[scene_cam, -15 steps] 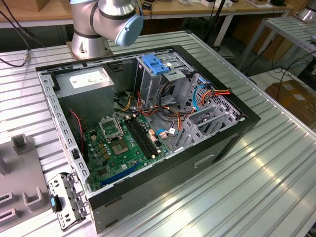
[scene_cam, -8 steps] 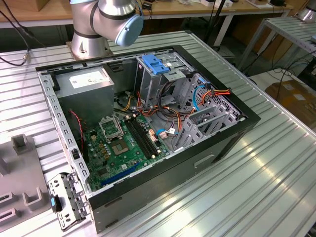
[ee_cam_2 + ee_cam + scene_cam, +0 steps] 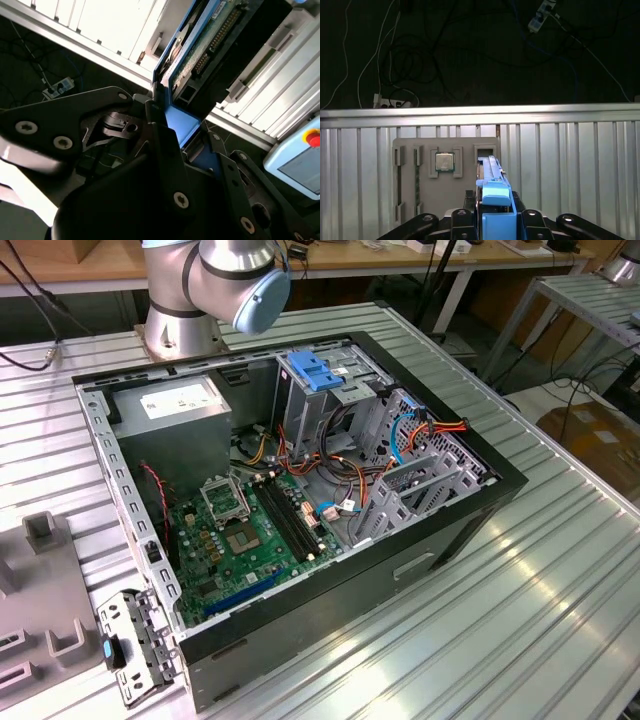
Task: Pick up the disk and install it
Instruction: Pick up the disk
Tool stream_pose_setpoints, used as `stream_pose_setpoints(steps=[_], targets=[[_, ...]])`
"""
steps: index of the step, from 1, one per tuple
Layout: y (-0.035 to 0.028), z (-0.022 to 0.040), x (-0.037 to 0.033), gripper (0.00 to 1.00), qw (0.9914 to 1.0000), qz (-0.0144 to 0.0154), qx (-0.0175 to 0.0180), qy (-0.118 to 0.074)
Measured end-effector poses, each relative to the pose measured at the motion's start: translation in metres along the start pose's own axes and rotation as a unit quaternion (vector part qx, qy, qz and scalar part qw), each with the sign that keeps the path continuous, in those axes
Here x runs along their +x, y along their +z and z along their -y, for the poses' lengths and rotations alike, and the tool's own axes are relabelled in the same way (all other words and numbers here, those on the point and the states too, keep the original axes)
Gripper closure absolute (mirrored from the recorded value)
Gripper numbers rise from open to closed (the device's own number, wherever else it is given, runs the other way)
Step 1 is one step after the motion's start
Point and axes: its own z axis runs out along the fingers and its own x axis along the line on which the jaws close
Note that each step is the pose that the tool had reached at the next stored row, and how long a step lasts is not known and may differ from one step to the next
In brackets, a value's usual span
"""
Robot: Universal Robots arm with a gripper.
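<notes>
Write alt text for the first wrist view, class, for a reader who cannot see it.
The gripper holds the disk, blue rail showing, edge-on above a ribbed metal table. On the table a grey tray holds a processor chip; cables lie on the dark floor beyond.

The arm [image 3: 215, 270] rises from its silver base [image 3: 180, 330] in the exterior view, with a grey joint capped in pale blue [image 3: 262, 295] turned sideways above it. In the second wrist view the gripper [image 3: 181, 127] has its black fingers [image 3: 162, 137] drawn in against the disk [image 3: 200, 47], one on each side of the blue rail. The drive stands on edge between them and reaches out past the fingertips. In the first wrist view, black linkage arms [image 3: 422, 222] splay outward behind the fingers, screw heads showing.
</notes>
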Motion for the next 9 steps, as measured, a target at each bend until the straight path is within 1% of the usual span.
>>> stream_pose_setpoints(steps=[9], targets=[[-0.0089, -0.0003, 0.0, 0.63, 1.0, 0.0, -0.0003, 0.0]])
